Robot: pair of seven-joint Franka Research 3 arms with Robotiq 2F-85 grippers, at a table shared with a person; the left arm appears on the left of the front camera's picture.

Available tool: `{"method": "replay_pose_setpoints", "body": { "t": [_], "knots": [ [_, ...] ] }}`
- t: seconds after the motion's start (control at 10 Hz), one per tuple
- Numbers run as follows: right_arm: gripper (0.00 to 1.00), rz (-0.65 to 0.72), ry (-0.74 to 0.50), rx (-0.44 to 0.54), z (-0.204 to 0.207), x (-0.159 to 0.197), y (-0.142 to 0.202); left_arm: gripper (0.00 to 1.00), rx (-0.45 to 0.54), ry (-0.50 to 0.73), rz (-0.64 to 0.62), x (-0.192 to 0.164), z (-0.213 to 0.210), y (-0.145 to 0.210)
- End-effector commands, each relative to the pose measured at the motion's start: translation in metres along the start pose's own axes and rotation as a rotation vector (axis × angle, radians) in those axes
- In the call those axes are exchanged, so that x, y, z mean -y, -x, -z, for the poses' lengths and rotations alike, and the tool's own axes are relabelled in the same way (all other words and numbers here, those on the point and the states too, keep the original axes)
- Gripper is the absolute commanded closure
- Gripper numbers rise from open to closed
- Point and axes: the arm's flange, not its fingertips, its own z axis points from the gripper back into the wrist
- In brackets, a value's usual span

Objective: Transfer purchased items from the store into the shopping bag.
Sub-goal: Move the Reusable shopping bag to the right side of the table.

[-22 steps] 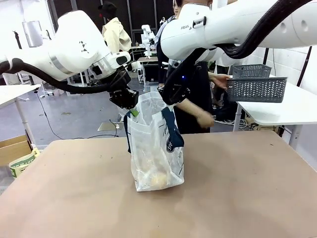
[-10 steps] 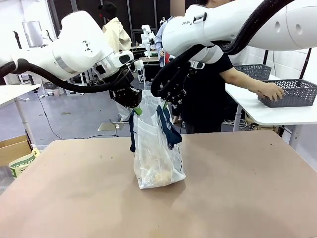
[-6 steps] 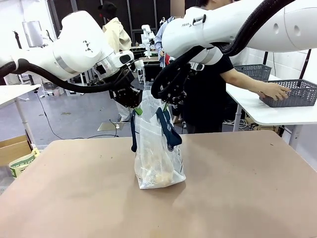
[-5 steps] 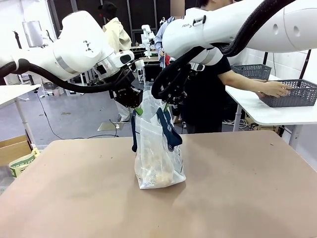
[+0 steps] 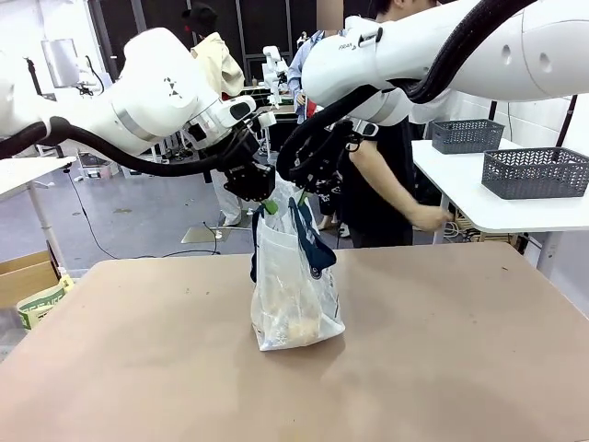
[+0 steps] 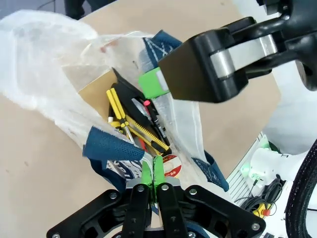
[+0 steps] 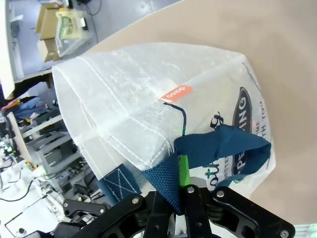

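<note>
You have the see-through white plastic shopping bag (image 5: 296, 276) standing up in the middle of the brown table (image 5: 460, 359). Your left gripper (image 5: 267, 203) is at the top of the bag on its left side. Its green pads are squeezed tight together on one navy blue strap handle (image 6: 110, 146). Your right gripper (image 5: 311, 189) is at the top of the bag on its right side, just beside the left one. It is clamped tight on the other navy blue strap handle (image 7: 218, 144). Between the two grippers the mouth of the bag is a little way open. Looking down into the bag, you can see a flat tan packet (image 6: 96, 89), some yellow and black tools (image 6: 130, 124) and a small round red and white thing (image 6: 171, 166). A pale tan lump (image 5: 296, 324) shows through the bag's side, near its bottom. A person (image 5: 377, 184) stands behind the bag, with one hand (image 5: 431, 219) held low, apart from the bag. To the right of the bag, well apart from it, two dark grey lattice plastic baskets (image 5: 534, 172) sit on a white side table (image 5: 515, 212).
</note>
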Motion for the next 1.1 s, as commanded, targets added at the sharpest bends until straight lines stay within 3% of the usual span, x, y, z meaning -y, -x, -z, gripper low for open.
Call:
{"method": "replay_pose_setpoints", "body": {
  "t": [0.0, 0.3, 0.4, 0.6, 1.0],
  "knots": [
    [1.0, -0.027, -0.079, -0.011, -0.001, 0.0, -0.011, 1.0, 0.039, 0.057, 0.011, -0.003, 0.0, -0.009],
    [1.0, -0.026, -0.103, -0.044, 0.002, 0.001, -0.027, 1.0, 0.078, 0.06, 0.006, 0.001, -0.005, -0.011],
    [1.0, -0.064, -0.107, -0.057, -0.004, 0.003, -0.021, 1.0, 0.026, 0.034, -0.008, -0.002, 0.002, -0.008],
    [1.0, -0.017, -0.06, -0.02, 0.006, 0.005, -0.02, 1.0, 0.033, 0.032, -0.007, -0.002, 0.001, -0.01],
    [1.0, -0.039, -0.072, -0.04, 0.01, -0.001, -0.027, 1.0, 0.069, 0.068, 0.103, 0.004, 0.005, -0.013]
  ]
}}
